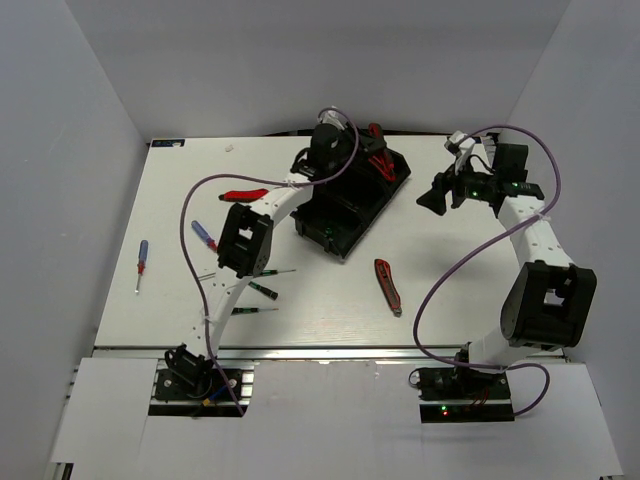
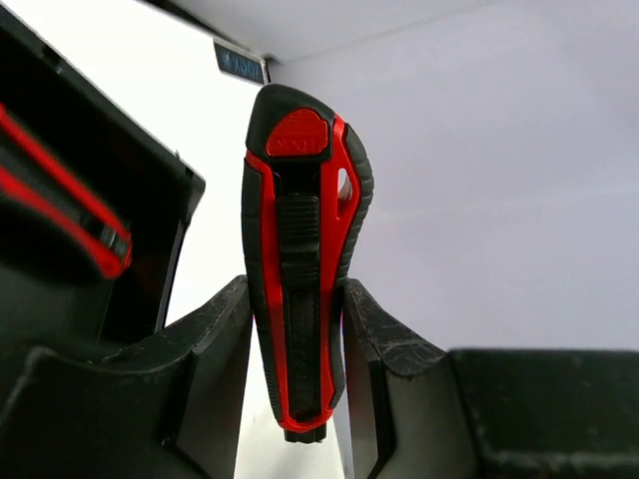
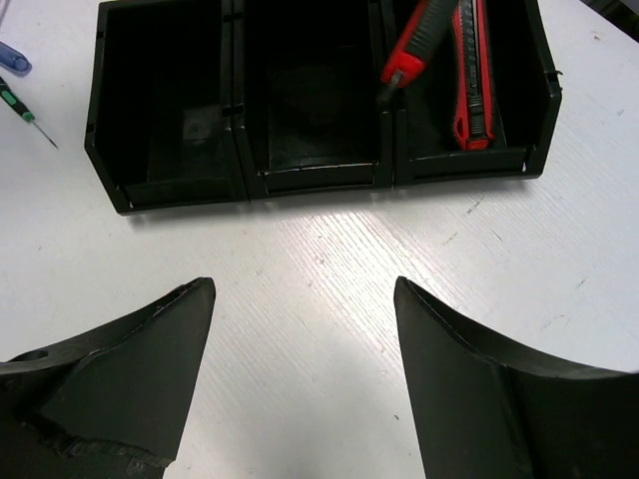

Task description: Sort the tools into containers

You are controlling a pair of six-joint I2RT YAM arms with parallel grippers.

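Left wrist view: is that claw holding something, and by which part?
Yes. The left gripper clamps a red-and-black utility knife by its sides, on the half nearer the camera; its red-capped end sticks out free.

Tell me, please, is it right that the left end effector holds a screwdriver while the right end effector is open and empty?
Not quite. The left end effector grips a red-and-black utility knife, not a screwdriver, as the left wrist view shows. The right end effector is indeed open and empty.
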